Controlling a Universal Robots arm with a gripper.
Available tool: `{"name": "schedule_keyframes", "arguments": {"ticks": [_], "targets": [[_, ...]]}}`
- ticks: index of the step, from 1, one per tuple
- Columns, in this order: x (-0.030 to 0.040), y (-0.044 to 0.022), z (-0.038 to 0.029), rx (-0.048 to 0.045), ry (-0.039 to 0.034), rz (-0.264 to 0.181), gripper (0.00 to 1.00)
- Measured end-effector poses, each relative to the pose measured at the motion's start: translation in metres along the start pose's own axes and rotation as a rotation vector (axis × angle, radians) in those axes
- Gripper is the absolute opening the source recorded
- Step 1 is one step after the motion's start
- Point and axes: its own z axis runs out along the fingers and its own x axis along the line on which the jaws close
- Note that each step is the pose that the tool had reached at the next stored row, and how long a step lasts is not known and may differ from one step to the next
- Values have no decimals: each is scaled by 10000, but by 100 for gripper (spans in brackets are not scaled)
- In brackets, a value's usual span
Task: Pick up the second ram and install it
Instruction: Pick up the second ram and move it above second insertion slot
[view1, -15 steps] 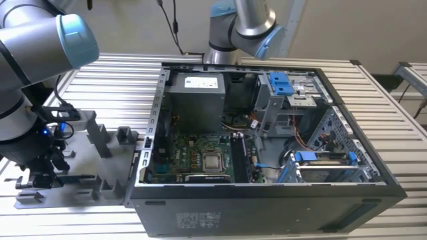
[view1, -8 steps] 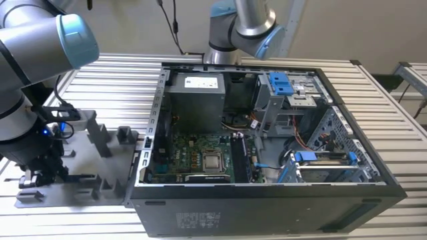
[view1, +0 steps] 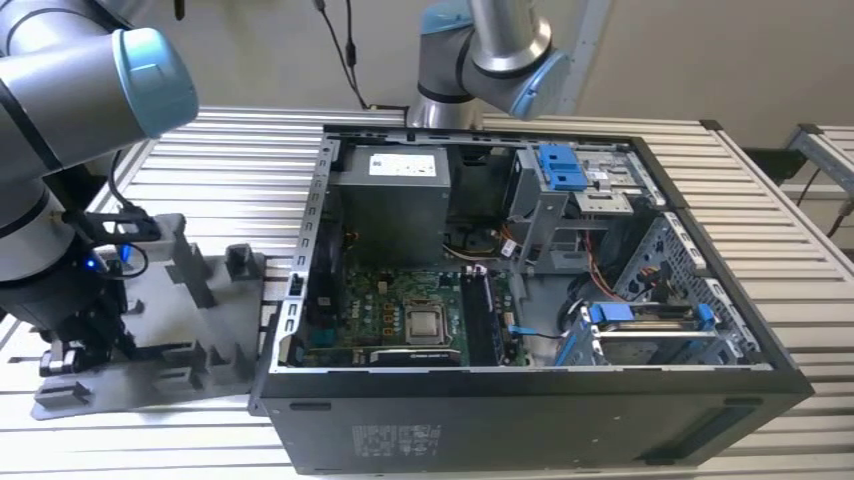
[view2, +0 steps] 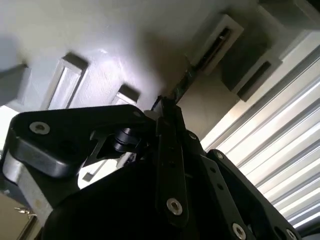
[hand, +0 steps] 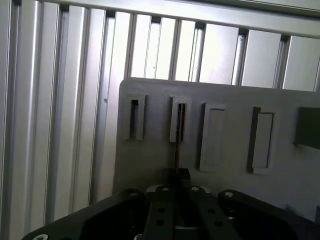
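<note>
Black claw clenched on the second ram, a thin dark green stick, at its slot in the flat grey plastic tray. I'd say grabbed; install left.

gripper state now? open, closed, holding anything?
Gripper: closed on the long thin dark green memory stick, whose far end sits in a slot of the flat grey plastic holder tray.

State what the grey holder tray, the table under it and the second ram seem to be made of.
Holder tray: likely plastic, matt grey; moulded slots with soft rounded edges.
Table: apparently aluminium, bare satin silver; long ribbed profiles catching the light.
Second ram: probably circuit-board laminate, dark green; seen edge-on as a thin stiff strip, so less sure.
</note>
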Motion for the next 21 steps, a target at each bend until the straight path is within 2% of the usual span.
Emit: {"name": "schedule_keyframes", "arguments": {"ticks": [11, 21], "targets": [[-3, 0, 0, 1, 0, 0, 14], [-5, 1, -56, 1, 0, 0, 14]]}}
